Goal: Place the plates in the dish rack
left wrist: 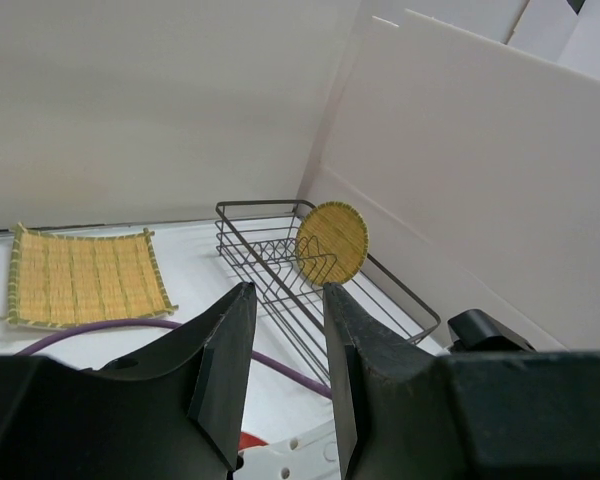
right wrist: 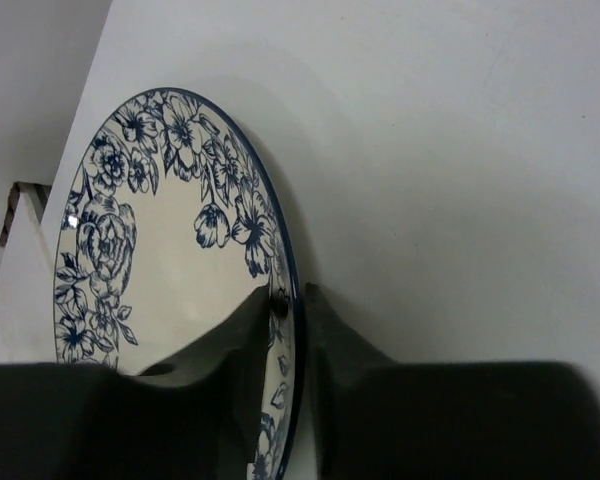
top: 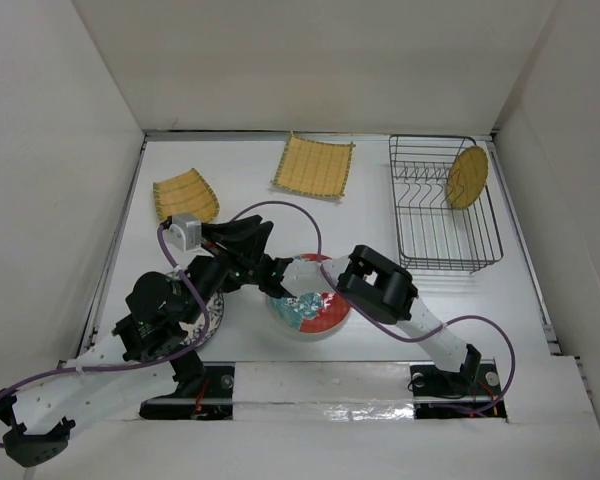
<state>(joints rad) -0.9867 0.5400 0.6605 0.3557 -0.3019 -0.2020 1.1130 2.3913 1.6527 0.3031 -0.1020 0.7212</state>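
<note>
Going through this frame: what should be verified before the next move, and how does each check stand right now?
1. Right gripper fingers straddle the rim of the blue-and-white plate: ok.
2. Grip on that rim is firm: cannot tell.
3. Left gripper open and empty: ok.
4. Dish rack has free slots beside the small yellow plate: ok.
5. The left arm and right arm are clear of each other: cannot tell; they overlap in the top view.

I get soft, even light from overhead. The white walls read bright, and the only glare is a sheen on the shiny strip (top: 310,412) at the near edge. On both wrist feeds the fingers (left wrist: 225,370) are dark, out of focus only on the right one, and the blue-flowered plate (right wrist: 170,250) throws a faint, diffuse shadow.
</note>
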